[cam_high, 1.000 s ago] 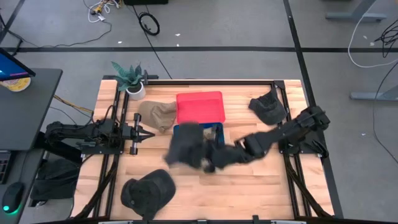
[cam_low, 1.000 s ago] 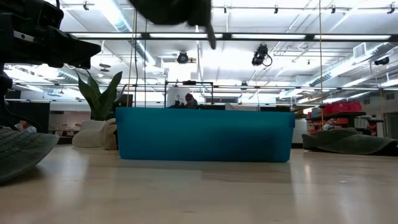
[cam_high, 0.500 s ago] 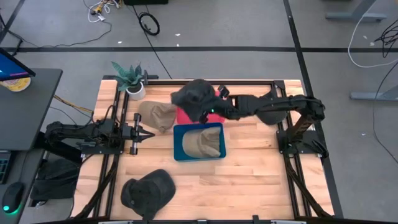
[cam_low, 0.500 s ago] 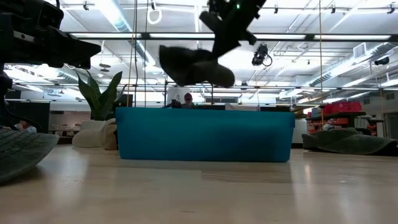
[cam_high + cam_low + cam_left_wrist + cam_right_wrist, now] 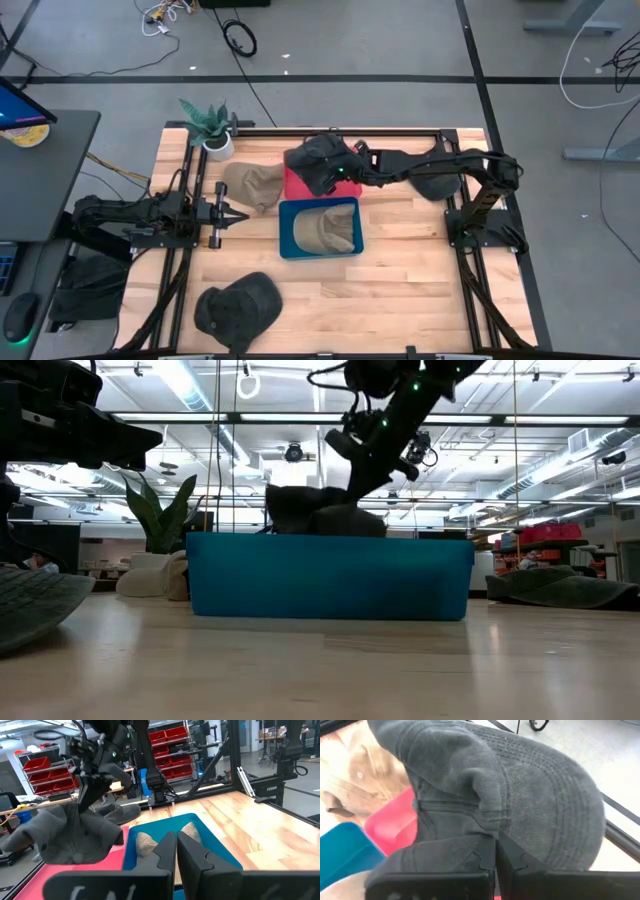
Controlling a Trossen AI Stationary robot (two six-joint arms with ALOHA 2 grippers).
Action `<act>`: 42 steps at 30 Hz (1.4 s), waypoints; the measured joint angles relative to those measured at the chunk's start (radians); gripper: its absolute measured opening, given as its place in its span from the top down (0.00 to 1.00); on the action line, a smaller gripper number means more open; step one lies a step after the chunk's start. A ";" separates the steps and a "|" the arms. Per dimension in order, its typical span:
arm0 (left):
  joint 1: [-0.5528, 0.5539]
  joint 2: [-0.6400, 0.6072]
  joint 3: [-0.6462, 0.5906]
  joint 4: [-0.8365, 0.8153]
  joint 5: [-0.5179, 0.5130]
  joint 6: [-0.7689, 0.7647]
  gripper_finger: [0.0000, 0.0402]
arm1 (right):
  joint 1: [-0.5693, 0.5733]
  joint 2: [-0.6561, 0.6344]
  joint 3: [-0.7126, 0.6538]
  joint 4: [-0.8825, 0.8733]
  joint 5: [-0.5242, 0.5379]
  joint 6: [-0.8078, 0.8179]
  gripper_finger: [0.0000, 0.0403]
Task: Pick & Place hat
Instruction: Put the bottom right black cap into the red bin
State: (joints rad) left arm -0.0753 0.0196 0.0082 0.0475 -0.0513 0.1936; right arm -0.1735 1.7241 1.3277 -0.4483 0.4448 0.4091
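Hat-sorting is sitting partway through, judging by how things lie: the dark grey hat [image 5: 318, 163] is hanging from the right end effector [image 5: 349, 172] over the red bin [image 5: 296, 184] at the back of the bench [image 5: 420, 270], its lower folds seeming to reach the bin, though I cannot tell whether they are touching. The right end effector's fingers are pinching shut on a bunched fold of the cap — the right wrist view is showing them closed into the fabric with the crown [image 5: 545, 795] bulging beyond. A tan hat [image 5: 325, 231] is lying in the blue bin [image 5: 285, 235] just in front of the red one, so one placement looks done; what is left for this hat is the release and the arm's retreat. Three more hats are waiting on the bench: a tan hat beside the plant [image 5: 253, 184], a dark hat at the front left [image 5: 238, 304], and another dark hat at the back right [image 5: 437, 182]. The held hat is crumpled, its long axis running roughly across the bench with the crown pointing away from the right arm; the brim's direction I cannot make out. The left end effector [image 5: 240, 214] is waiting at the left side, fingers together and holding nothing.
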 joint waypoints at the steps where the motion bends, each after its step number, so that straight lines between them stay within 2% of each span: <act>1: 0.000 0.000 0.000 0.000 0.000 0.000 0.95 | -0.003 0.000 -0.017 0.019 0.000 0.000 1.00; 6: 0.000 0.000 0.000 0.000 0.000 0.000 0.95 | -0.023 0.000 -0.074 0.117 -0.010 -0.006 0.98; 16: 0.000 0.000 0.000 0.000 0.000 0.000 0.95 | -0.056 0.000 -0.094 0.150 -0.018 -0.041 0.91; 26: 0.000 0.000 0.000 0.000 0.000 0.000 0.95 | -0.056 -0.009 -0.094 0.137 -0.016 -0.131 0.73; 30: 0.000 0.000 0.000 0.000 0.000 0.000 0.95 | -0.063 -0.048 -0.094 0.057 -0.004 -0.185 0.65; 34: 0.000 0.000 0.000 0.001 0.000 0.000 0.95 | -0.073 -0.111 -0.094 -0.055 0.052 -0.200 0.59; 37: 0.000 0.000 0.000 0.001 0.000 0.000 0.95 | -0.077 -0.134 -0.094 -0.088 0.011 -0.214 0.56; 42: 0.000 0.000 0.000 0.001 0.000 0.000 0.95 | -0.084 -0.111 -0.094 -0.061 -0.130 -0.238 0.55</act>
State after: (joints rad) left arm -0.0750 0.0196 0.0078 0.0483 -0.0513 0.1936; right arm -0.2571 1.6131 1.2335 -0.5091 0.3151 0.1708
